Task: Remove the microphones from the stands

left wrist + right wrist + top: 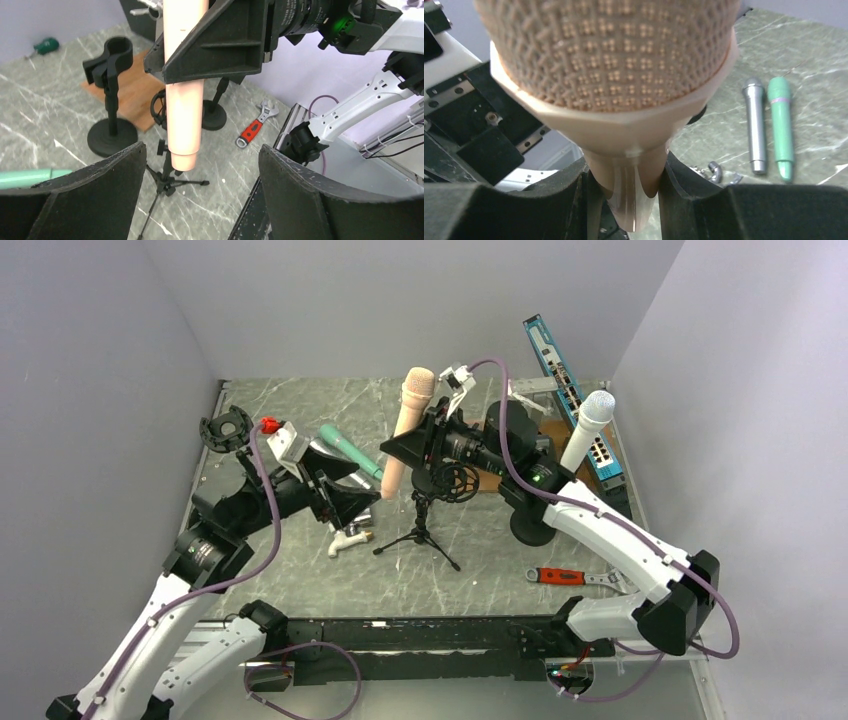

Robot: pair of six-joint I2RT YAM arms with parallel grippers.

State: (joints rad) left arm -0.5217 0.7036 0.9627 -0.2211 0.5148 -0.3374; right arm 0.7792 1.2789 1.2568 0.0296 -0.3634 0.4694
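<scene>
Right gripper (626,197) pinching peach microphone (408,420) mid-body, its lower end hanging free beside tripod stand (421,530); left gripper (200,195) spread wide, empty

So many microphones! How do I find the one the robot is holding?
On the marble table, find the black tripod. Just above it, the right gripper pinches a microphone. It's the only peach one; others are white, green, silver.
</scene>
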